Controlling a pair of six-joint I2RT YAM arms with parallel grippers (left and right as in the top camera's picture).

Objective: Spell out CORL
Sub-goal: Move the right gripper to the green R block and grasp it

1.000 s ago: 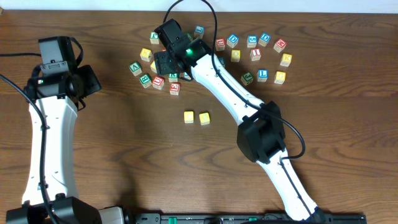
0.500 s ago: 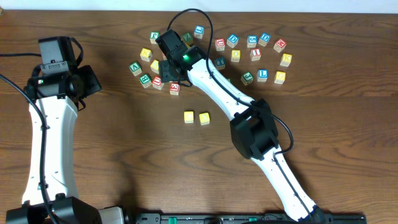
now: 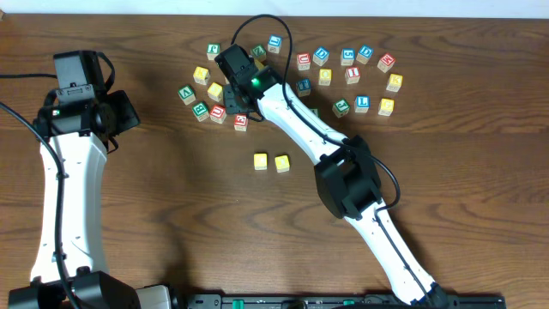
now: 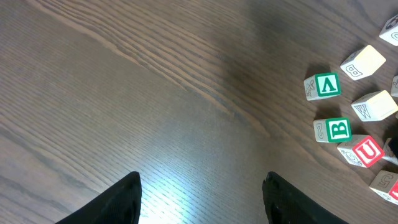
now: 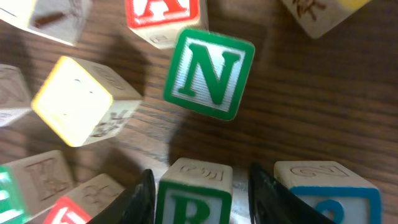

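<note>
Overhead first: the worktop [image 3: 163, 206] is dark brown wood grain, with a pale strip showing past its far edge. The letter blocks [image 3: 347, 57] are scattered along the far side. Two yellow blocks [image 3: 261, 160] sit side by side nearer the middle. My right gripper [image 3: 235, 99] is in the left bunch of that scatter.

Left wrist: my left gripper [image 4: 202, 190] is spread wide over bare wood with nothing between the fingers. Light glares off the grain.

Right wrist: the fingers are apart, straddling the green R block [image 5: 194, 199], with a sliver of gap on one side. A green N block [image 5: 210, 73] lies just beyond it.
</note>
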